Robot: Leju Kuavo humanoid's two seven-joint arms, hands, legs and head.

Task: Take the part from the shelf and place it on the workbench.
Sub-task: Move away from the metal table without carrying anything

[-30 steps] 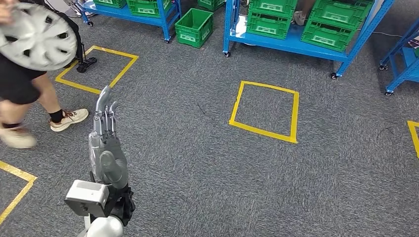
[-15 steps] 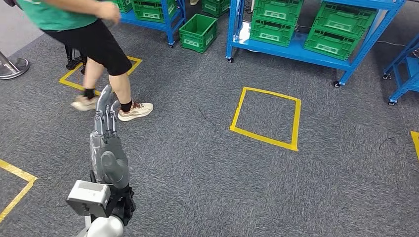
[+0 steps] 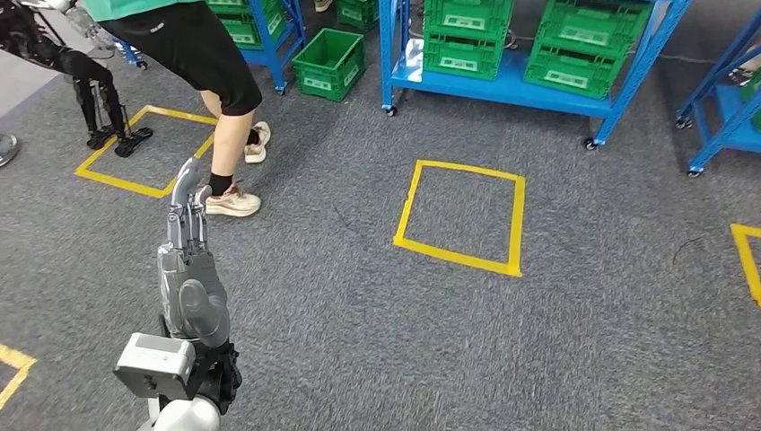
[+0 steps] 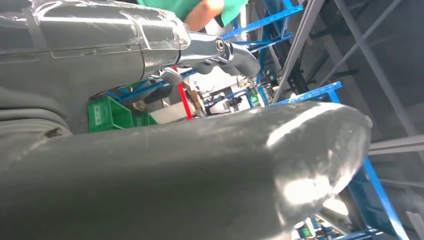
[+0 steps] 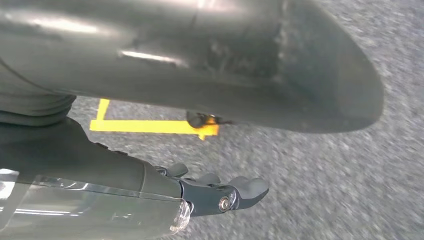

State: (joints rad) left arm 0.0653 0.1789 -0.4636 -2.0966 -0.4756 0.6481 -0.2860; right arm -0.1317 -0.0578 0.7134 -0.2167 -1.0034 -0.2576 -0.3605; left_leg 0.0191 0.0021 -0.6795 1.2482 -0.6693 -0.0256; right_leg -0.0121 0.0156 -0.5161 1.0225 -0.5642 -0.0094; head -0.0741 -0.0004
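Now left hand [image 3: 186, 214] raised fwd, fingers [image 3: 188, 177] straight, holding nothing.

Person [image 3: 188, 54] cut off above the waist

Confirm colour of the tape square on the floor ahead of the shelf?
Yellow tape square on grey carpet, clearest in the head view.
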